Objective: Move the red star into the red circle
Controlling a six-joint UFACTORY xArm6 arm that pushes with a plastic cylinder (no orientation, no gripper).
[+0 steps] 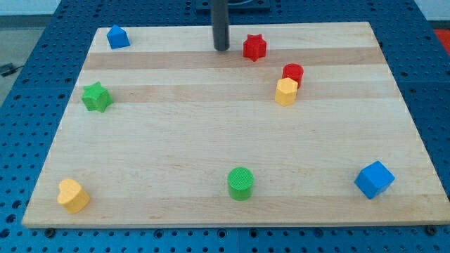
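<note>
The red star (254, 47) lies near the view's top, a little right of centre. The red circle (293, 72), a round red block, lies below and right of it, touching the yellow hexagon block (285, 92) at its lower left. My tip (221, 48) is on the board just left of the red star, with a small gap between them.
A blue house-shaped block (117, 36) sits at the top left, a green star (95, 96) at the left, a yellow heart (72, 195) at the bottom left, a green cylinder (240, 183) at the bottom centre and a blue cube (373, 179) at the bottom right, all on the wooden board (176, 140).
</note>
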